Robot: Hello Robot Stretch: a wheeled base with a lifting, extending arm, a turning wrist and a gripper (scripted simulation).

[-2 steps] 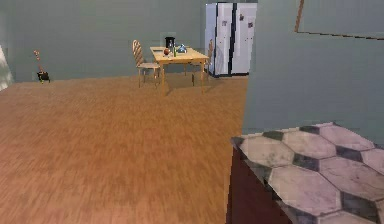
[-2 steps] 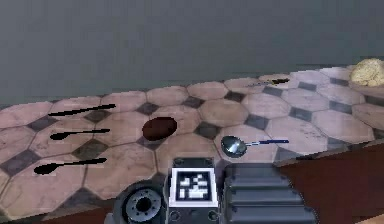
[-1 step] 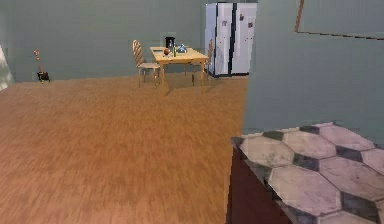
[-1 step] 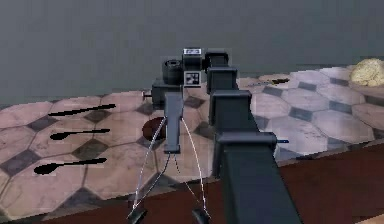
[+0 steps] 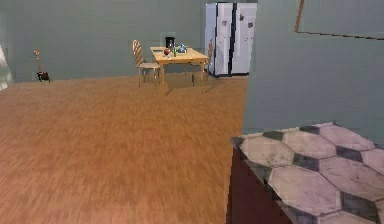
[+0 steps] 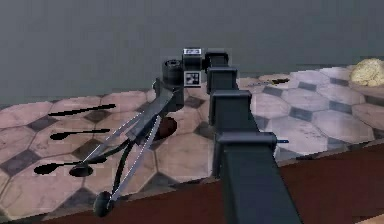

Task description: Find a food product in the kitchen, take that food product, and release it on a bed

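In the arm side view a pale yellow lumpy thing (image 6: 368,72), possibly bread, lies on the tiled counter (image 6: 300,110) at the right edge. The dark arm (image 6: 235,130) reaches up across that counter. The gripper (image 6: 95,185) stretches down and left from its dark body (image 6: 168,78), and its thin fingers (image 6: 125,150) run over the tiles toward the counter's near edge. Flat black utensil shapes (image 6: 80,112) lie on the tiles by the fingers, so I cannot tell whether the gripper holds anything. The yellow thing is far to the right of the gripper.
The forward view has open wooden floor (image 5: 110,140) leading to a wooden table (image 5: 180,57) with chairs (image 5: 145,62) and a white fridge (image 5: 230,38) at the back. A teal wall (image 5: 310,70) and the counter's corner (image 5: 320,170) stand at the right. A small dark object (image 5: 42,72) leans on the far left wall.
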